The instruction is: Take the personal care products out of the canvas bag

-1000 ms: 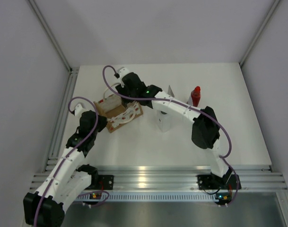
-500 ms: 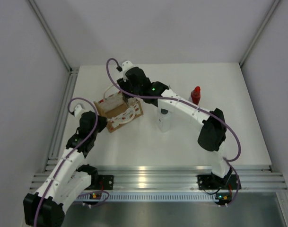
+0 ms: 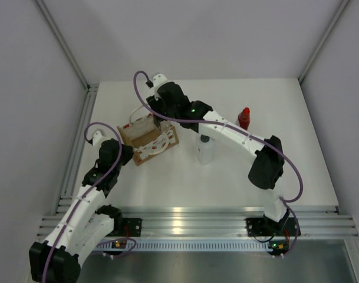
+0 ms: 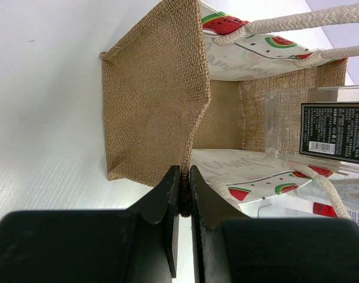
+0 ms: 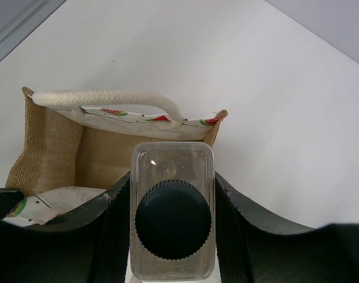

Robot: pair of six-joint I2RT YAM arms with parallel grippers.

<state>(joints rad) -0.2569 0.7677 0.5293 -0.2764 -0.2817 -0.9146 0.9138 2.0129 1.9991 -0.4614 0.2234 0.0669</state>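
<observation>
The canvas bag stands upright with its mouth open, its burlap wall facing the left wrist camera. My left gripper is shut on the bag's burlap edge, at the bag's near left corner in the top view. My right gripper is at the bag's mouth, shut on a clear pale bottle with a dark ribbed cap. That bottle's black label shows at the bag's mouth. A red bottle and a white grey-capped bottle stand on the table to the right.
The white table ends in an aluminium rail along the near edge. Grey walls close in the left, back and right. The right arm stretches across above the white bottle.
The right arm has swung a little to the right and its wrist has shifted at the bag's mouth. The left gripper and bag hold the same place.
</observation>
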